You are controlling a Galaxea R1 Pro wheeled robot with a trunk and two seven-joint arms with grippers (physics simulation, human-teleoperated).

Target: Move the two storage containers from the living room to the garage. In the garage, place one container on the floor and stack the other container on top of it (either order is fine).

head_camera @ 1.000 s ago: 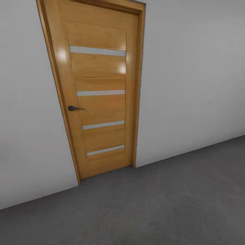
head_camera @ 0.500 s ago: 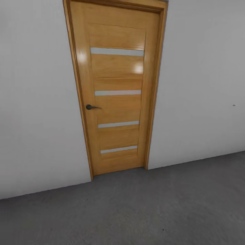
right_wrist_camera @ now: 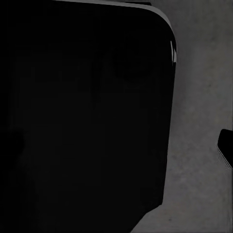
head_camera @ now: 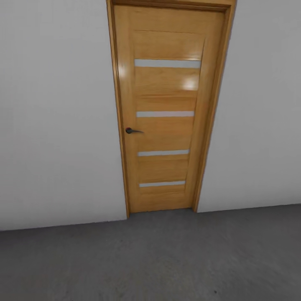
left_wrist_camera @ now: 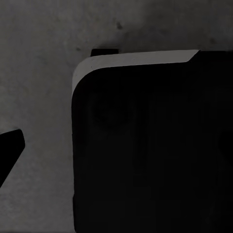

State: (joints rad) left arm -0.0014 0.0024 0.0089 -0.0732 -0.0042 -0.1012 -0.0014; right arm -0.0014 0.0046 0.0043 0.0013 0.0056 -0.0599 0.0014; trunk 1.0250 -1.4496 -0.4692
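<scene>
The two storage containers are out of view. I face a shut wooden door (head_camera: 167, 104) in a plain white wall (head_camera: 54, 125), with the dark grey concrete floor (head_camera: 167, 259) of the garage in front of it. The left wrist view looks down on that floor (left_wrist_camera: 39, 63), with one dark fingertip (left_wrist_camera: 9, 153) at the picture's edge. One dark fingertip (right_wrist_camera: 226, 147) also pokes into the right wrist view. Neither view shows the jaws well enough to tell their state, and nothing shows in them.
The door has several pale horizontal strips and a dark lever handle (head_camera: 131, 131) on its left side. White wall runs on either side of the frame. A black rounded part of the robot (left_wrist_camera: 155, 155) blocks much of the left wrist view, and likewise of the right wrist view (right_wrist_camera: 82, 116).
The whole head view has swung, so the door now sits further right and more upright in the picture; the camera moved. The door stays shut.
</scene>
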